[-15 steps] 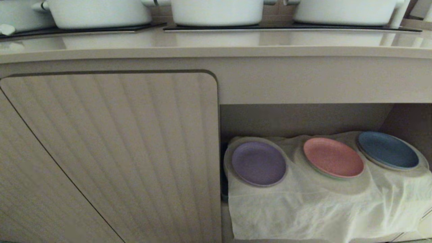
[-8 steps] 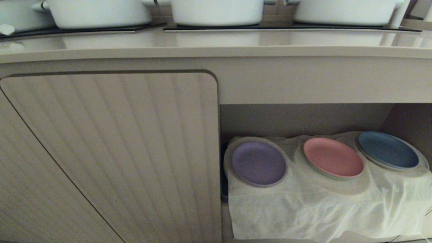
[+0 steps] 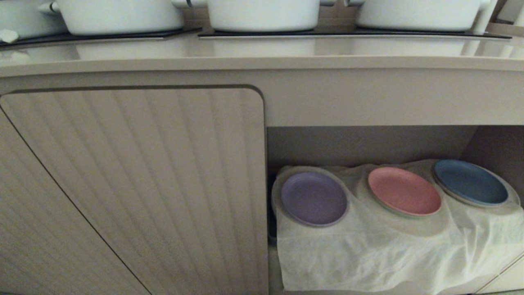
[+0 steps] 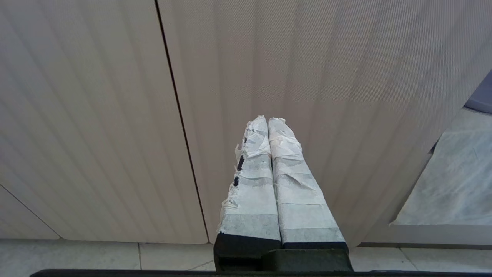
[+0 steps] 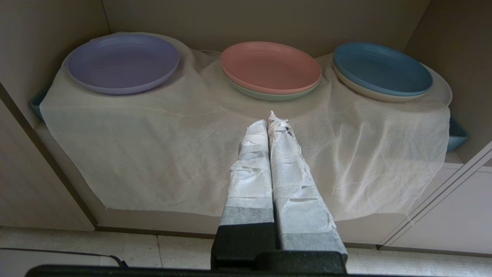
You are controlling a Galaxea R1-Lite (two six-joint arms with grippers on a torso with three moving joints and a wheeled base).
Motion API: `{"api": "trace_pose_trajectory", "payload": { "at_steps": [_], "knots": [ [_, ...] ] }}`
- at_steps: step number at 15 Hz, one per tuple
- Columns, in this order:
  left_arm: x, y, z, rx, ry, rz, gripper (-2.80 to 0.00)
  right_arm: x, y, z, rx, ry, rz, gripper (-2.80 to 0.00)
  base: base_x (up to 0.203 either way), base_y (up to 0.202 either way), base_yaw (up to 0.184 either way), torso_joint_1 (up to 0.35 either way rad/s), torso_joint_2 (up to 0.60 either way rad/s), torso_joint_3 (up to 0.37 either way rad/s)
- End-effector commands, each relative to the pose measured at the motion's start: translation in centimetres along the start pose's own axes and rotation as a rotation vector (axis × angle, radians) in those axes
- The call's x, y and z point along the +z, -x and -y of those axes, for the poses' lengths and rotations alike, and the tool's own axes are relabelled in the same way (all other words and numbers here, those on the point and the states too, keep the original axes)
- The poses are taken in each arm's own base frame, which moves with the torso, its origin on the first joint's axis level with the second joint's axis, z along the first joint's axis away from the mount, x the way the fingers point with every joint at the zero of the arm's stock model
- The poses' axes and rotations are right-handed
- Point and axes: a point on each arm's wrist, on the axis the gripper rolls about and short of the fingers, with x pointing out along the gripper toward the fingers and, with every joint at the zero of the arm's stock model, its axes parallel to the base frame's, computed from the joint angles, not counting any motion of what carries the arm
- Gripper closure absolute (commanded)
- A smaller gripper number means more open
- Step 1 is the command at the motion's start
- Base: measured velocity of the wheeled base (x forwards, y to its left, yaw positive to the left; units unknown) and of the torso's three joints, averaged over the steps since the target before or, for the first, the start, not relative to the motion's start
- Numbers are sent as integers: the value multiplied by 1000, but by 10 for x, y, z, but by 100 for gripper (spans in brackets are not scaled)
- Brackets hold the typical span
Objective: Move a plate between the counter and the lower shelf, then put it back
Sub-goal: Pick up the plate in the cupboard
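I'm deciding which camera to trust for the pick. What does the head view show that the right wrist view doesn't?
Only the head view shows the counter, its white pots and the closed ribbed door. Only the right wrist view shows the right gripper, shut and empty, short of the plates, and a pale green plate under the pink plate. Both show the lilac plate, pink plate and blue plate on the white cloth.

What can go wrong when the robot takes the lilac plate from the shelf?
1. The loose cloth under the lilac plate may drag and disturb the pink plate.
2. The plate sits near the cupboard door; a hand may bump it.
3. Both hands, right and left, are shut.
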Motion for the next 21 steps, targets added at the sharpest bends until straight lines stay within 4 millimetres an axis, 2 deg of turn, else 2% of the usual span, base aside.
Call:
{"api": "trace_pose_trajectory", "payload": {
  "at_steps": [1, 21],
  "knots": [
    [0, 0, 0, 1, 0, -1, 0, 0, 0, 0, 1, 1, 0, 0, 0, 0, 0, 0, 0, 0],
    [0, 0, 0, 1, 0, -1, 0, 2, 0, 0, -2, 5, 12, 0, 0, 0, 0, 0, 0, 0]
  ]
}}
